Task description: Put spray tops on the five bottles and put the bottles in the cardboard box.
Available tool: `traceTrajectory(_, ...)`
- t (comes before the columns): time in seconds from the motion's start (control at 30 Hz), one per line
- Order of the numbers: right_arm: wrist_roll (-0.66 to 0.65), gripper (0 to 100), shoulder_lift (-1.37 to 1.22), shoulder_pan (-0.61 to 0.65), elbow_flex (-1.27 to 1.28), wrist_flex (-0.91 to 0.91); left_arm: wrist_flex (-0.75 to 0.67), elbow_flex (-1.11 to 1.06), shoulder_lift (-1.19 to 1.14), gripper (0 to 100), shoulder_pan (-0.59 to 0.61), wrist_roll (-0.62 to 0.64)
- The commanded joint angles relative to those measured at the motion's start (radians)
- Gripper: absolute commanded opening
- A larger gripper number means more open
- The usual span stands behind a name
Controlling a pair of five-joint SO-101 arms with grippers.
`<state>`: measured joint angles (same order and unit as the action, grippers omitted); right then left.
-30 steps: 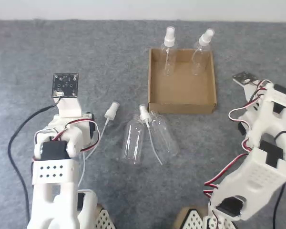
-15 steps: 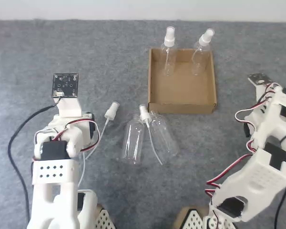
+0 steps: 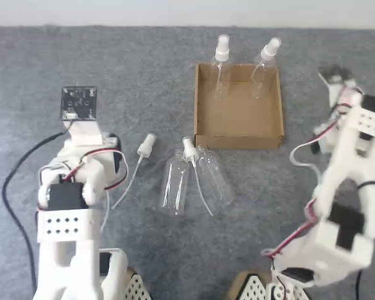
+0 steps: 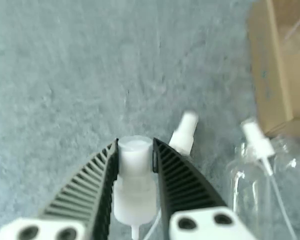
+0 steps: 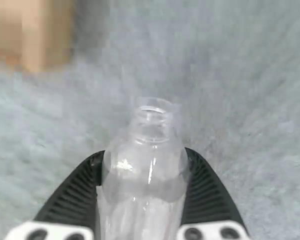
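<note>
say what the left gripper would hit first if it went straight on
Probably bare carpet: the left gripper, shut on a spray top, aims just past the loose top, which lies slightly to one side. Depth is unclear.

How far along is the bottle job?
Done: two capped bottles stand in the cardboard box. In hand: the left pincer grips a spray top, and the right pincer an open bottle. Left: two lying bottles on the mat, one loose top across them, another top beside. These three bottles need capping and boxing.
</note>
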<state>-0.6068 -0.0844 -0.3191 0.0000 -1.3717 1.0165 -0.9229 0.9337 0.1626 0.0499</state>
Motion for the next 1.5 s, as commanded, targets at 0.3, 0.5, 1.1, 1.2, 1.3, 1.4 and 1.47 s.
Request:
traceTrajectory(0.3, 0.322, 0.6, 0.644, 0.723, 0.450, 0.226, 0.028, 0.259, 0.028, 1, -0.086, 0.075)
traceTrajectory(0.5, 0.419, 0.6, 0.733, 0.900, 0.624, 0.389, -0.005, 0.291, 0.032, 1, -0.141, 0.149)
traceTrajectory(1.1, 0.443, 0.6, 0.851, 1.167, 0.985, 0.880, -0.209, 0.426, 0.032, 1, -0.138, 0.437)
traceTrajectory(1.2, 0.445, 0.6, 0.860, 1.170, 1.057, 1.006, -0.221, 0.421, 0.032, 1, -0.138, 0.443)
traceTrajectory(1.3, 0.445, 0.6, 0.860, 1.170, 1.102, 1.090, -0.221, 0.420, 0.032, 1, -0.138, 0.443)
traceTrajectory(1.4, 0.445, 0.6, 0.860, 1.170, 1.114, 1.101, -0.222, 0.420, 0.032, 1, -0.138, 0.443)
traceTrajectory(1.47, 0.445, 0.6, 0.860, 1.170, 1.115, 1.099, -0.245, 0.418, 0.029, 1, -0.138, 0.440)
